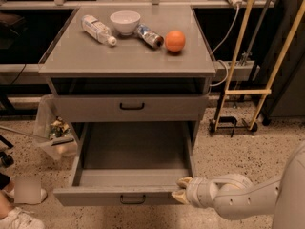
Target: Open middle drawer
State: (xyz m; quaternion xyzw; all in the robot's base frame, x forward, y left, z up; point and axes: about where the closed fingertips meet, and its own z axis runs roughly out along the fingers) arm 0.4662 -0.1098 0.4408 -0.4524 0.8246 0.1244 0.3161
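The middle drawer (136, 149) is pulled far out of the grey cabinet, showing a plain grey, bare inside. Its black bar handle (132, 200) sits centred on the front panel near the floor. Above it, the top drawer (132, 107) with the same handle is pushed in. My gripper (181, 189) comes in from the lower right on a white arm and sits against the right end of the middle drawer's front panel, right of the handle.
On the cabinet top (95, 56) lie a clear bottle (97, 29), a white bowl (125, 21), a can on its side (149, 36) and an orange (175, 40). A plastic bin stands at the cabinet's left. A yellow-poled trolley (238, 104) stands to the right.
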